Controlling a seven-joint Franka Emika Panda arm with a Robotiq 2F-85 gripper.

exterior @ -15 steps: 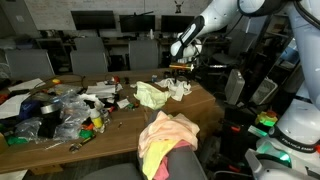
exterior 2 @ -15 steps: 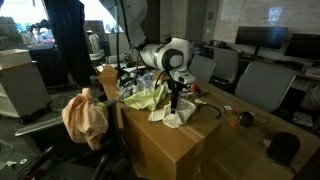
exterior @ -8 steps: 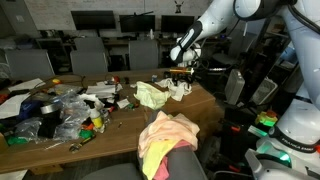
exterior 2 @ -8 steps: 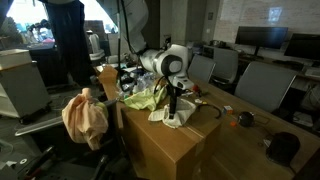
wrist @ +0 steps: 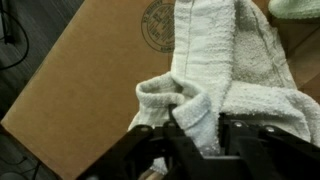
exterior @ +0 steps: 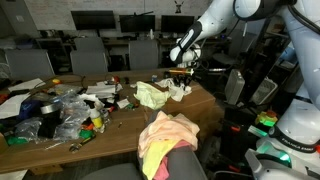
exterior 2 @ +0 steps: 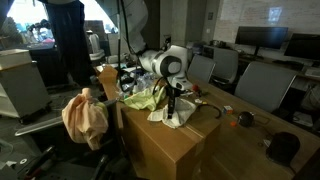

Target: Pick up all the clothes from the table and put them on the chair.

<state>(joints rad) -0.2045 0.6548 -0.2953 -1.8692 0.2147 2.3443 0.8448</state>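
Note:
A white cloth (wrist: 235, 55) lies crumpled at the end of the brown table (wrist: 85, 75). My gripper (wrist: 196, 138) stands straight down over it, its jaws closing on a raised fold of the white cloth (exterior: 180, 91). Both exterior views show the gripper (exterior 2: 172, 108) low on the tabletop. A pale yellow-green garment (exterior: 150, 95) lies just beside it, also seen as the yellow-green garment (exterior 2: 145, 98). Pink and peach clothes (exterior: 165, 138) hang over the grey chair (exterior: 186, 162) by the table; the peach bundle (exterior 2: 85, 115) shows from behind.
Clear plastic bags and colourful odds and ends (exterior: 60, 110) cover the table's far half. Darker office chairs (exterior: 90, 60) and desks with monitors (exterior: 100, 20) stand behind. A black cable (exterior 2: 212, 108) and an orange object (exterior 2: 243, 118) lie near the cloth.
The arm has dropped a little onto the white cloth and the jaws are closing from wide open onto a fold of it.

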